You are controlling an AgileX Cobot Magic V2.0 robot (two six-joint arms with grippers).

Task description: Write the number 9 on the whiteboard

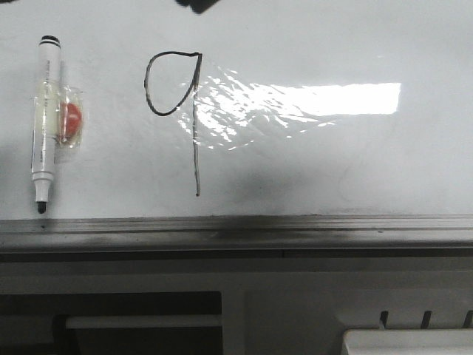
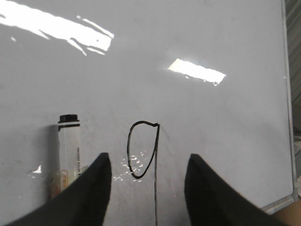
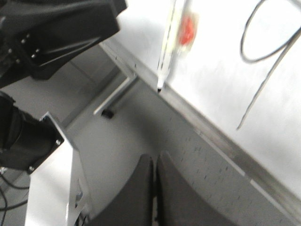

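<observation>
The whiteboard (image 1: 310,163) fills the front view, with a grey frame edge along its near side. A black number 9 (image 1: 194,133) is drawn on it, a rounded loop with a long straight tail. It also shows in the left wrist view (image 2: 155,155) and the right wrist view (image 3: 268,75). A white marker pen (image 1: 46,118) lies on the board to the left of the 9, tip toward the frame, uncapped. My left gripper (image 2: 148,162) is open and empty above the 9. My right gripper (image 3: 155,160) is shut and empty, off the board over the floor.
A clear packet with a red piece (image 1: 70,120) lies against the marker. A wrinkled glare patch (image 1: 295,100) sits right of the 9. Pale furniture with dark slots (image 1: 414,336) stands in front of the frame. Dark robot parts (image 3: 47,37) are near the board's corner.
</observation>
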